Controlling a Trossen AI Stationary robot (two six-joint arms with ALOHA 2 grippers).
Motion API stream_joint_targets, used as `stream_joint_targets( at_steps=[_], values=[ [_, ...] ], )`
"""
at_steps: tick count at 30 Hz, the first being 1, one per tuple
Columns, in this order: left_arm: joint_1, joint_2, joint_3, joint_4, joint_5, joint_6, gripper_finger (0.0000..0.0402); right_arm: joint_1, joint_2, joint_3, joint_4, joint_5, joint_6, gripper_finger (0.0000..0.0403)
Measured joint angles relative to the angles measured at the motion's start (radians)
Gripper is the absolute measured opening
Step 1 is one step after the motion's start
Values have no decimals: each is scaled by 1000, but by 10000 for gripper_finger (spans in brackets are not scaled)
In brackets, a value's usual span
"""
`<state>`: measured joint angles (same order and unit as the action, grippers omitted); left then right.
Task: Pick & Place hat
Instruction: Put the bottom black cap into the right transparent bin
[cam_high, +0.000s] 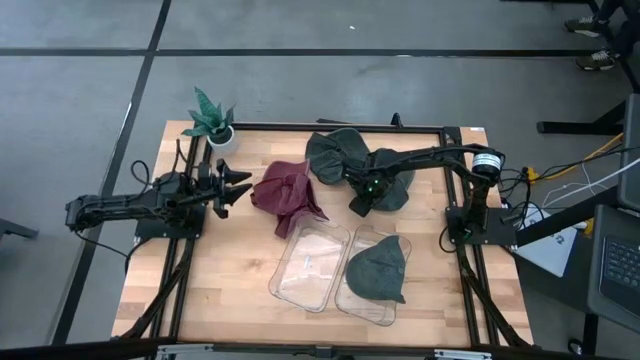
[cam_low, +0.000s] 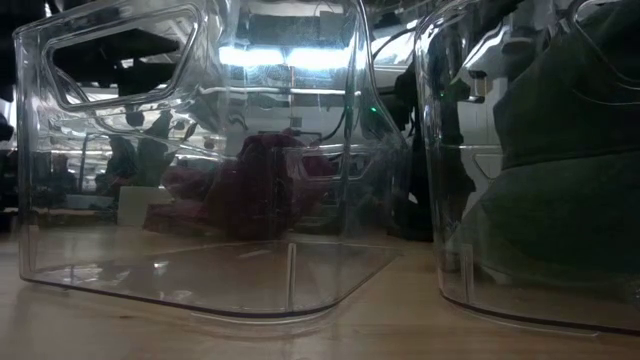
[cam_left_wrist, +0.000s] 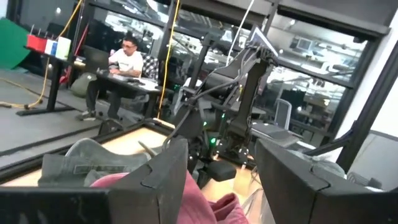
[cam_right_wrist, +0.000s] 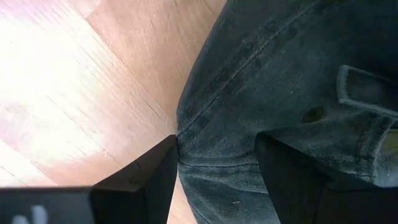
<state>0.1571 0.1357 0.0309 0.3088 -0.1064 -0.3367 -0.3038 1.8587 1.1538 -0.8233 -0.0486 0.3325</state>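
Lay crumpled at the far middle of the wooden table (cam_high: 230, 290): a dark green hat (cam_right_wrist: 292, 93), soft, light, floppy (best pinched at a seamed fold). Reached down onto it, right gripper (cam_right_wrist: 214, 165) parted wide over denim-like cloth. Waited at left, spread apart, left gripper (cam_high: 236, 187). Showed a workshop beyond.

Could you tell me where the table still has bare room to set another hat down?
Bare wood lies left of the bins and along the front edge. The far middle is crowded: maroon hat, dark hats, right gripper. One bin holds a hat.
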Motion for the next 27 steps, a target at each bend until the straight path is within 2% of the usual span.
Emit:
stream_joint_targets(
  at_steps=[3, 13, 18, 21, 27],
  values=[
    [-11, -15, -23, 29, -8, 6, 184, 0, 0, 0, -6, 1, 0, 216],
    [-37, -18, -23, -68, 2, 61, 184, 0, -1, 0, -7, 11, 0, 216],
    [-41, -18, -23, -170, 118, 75, 184, 0, -2, -1, -7, 30, 0, 216],
    [-41, -18, -23, -170, 199, 98, 184, 0, 0, -1, -6, 32, 1, 216],
    [-41, -18, -23, -148, 296, 115, 184, 0, 35, 3, -9, 34, 8, 204]
  ],
)
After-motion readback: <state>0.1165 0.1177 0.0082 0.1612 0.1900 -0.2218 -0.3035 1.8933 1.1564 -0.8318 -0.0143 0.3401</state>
